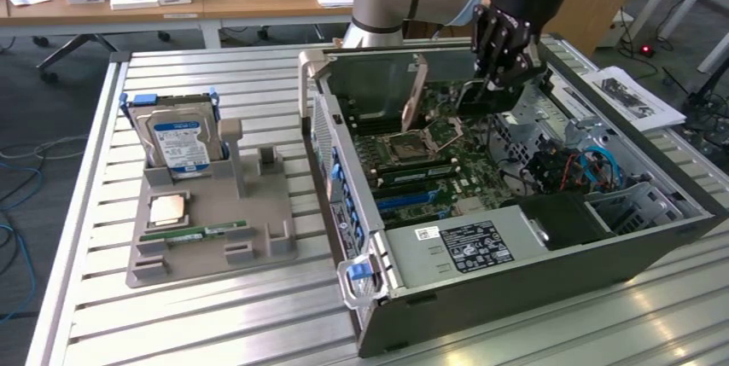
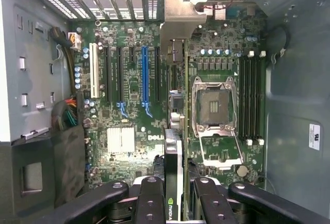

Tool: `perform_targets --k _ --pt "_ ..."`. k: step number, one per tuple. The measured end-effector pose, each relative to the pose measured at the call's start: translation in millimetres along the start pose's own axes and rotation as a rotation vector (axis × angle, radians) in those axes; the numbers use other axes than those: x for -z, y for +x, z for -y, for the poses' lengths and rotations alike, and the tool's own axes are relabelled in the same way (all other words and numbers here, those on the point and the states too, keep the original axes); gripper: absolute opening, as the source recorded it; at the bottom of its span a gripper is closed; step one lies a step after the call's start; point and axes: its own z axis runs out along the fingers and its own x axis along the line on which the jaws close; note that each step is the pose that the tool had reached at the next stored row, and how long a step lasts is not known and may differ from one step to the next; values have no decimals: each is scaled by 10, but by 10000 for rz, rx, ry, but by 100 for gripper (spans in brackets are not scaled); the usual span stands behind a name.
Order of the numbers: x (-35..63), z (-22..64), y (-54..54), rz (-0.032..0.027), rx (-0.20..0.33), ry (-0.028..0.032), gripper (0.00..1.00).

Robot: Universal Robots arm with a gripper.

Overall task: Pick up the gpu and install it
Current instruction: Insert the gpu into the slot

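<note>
My gripper (image 2: 174, 185) is shut on the gpu (image 2: 173, 146), a thin dark card seen edge-on, with its metal end bracket (image 2: 178, 15) towards the case's rear slots. The card hangs above the green motherboard (image 2: 124, 141), between the blue expansion slot (image 2: 144, 77) and the empty CPU socket (image 2: 214, 105). It looks clear of the board, touching no slot. In the exterior view the gripper (image 1: 504, 76) reaches down into the open computer case (image 1: 638, 238) near its far wall.
A grey parts tray (image 1: 259, 234) lies at the exterior view's left, holding an upright silver hard drive (image 1: 177, 140) and a green memory stick (image 1: 211, 232). Inside the case sit the power supply (image 1: 473, 246), blue cables (image 1: 595, 165) and memory slots (image 2: 250, 95).
</note>
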Motion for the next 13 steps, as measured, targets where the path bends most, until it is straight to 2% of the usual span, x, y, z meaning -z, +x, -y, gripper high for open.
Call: perform_targets --k 13 --pt "-25 -4 2 0 0 0 27"
